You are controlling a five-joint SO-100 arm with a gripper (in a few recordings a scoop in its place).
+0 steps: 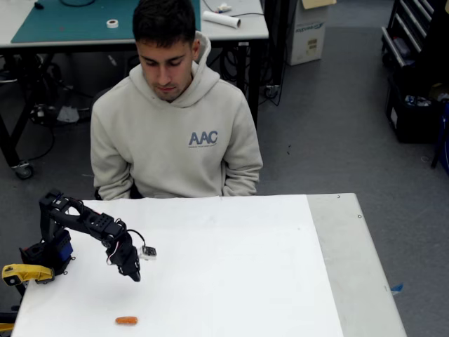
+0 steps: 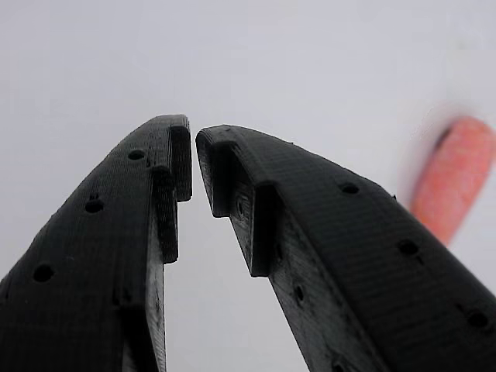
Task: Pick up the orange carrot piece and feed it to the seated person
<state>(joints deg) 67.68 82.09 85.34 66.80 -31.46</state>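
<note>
The orange carrot piece (image 1: 127, 321) lies flat on the white table near the front left. In the wrist view the carrot piece (image 2: 453, 182) is a blurred orange stub to the right of the fingers. My black gripper (image 1: 133, 274) hangs above the table, a short way up and behind the carrot, pointing down. Its two fingertips (image 2: 194, 151) almost meet with nothing between them. The seated person (image 1: 175, 119) in a beige hoodie sits behind the table's far edge, head bowed toward the tabletop.
A yellow clamp (image 1: 24, 272) sits by the arm's base at the table's left edge. The white table (image 1: 231, 267) stretches bare to the right, with a grey strip along its right side. A workbench (image 1: 77, 21) stands behind the person.
</note>
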